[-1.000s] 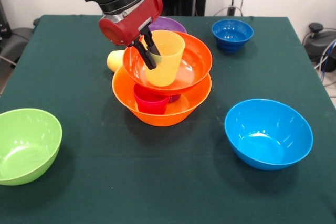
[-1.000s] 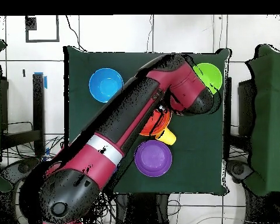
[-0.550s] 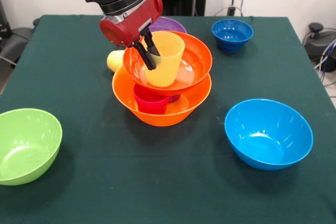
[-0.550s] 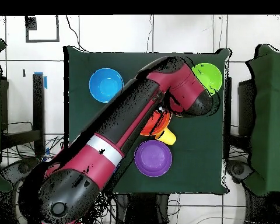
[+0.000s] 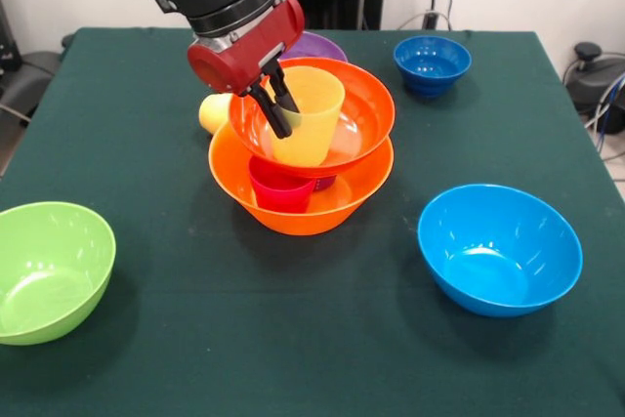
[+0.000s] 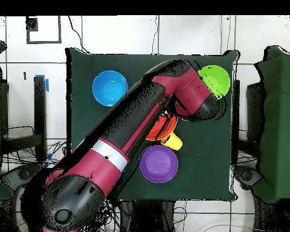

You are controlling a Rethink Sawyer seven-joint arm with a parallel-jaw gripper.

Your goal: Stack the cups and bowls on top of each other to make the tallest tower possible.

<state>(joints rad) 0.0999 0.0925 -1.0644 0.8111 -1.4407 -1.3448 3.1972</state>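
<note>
Seen from the front, the robot's gripper point(image 5: 276, 103) clamps the rim of an orange-yellow cup point(image 5: 309, 112), one finger inside and one outside, the cup tilted slightly within the red-orange bowl point(image 5: 359, 119) that tops the tower point(image 5: 303, 158). That bowl sits in the largest orange-yellow bowl point(image 5: 293, 212), where a red-pink cup point(image 5: 280, 189) stands upright beneath it, with a sliver of purple just beside it. A pale yellow cup point(image 5: 214, 112) lies on the green-clothed bench point(image 5: 293, 339) against the tower's far left side, and the purple bowl point(image 5: 314, 45) shows just behind. A small dark blue bowl point(image 5: 432, 62) stands well apart near the far right corner, the light blue bowl point(image 5: 499, 247) to the near right, the lime green bowl point(image 5: 49, 269) at the near left edge. From overhead, the red and black arm point(image 6: 123, 145) crosses the bench diagonally and hides most of the tower, the gripper itself covered; only an edge of the orange bowls point(image 6: 165, 128) and a yellow cup point(image 6: 173, 142) show beside the purple bowl point(image 6: 158, 163), with the light blue bowl point(image 6: 109, 87) and lime green bowl point(image 6: 217, 78) apart.
</note>
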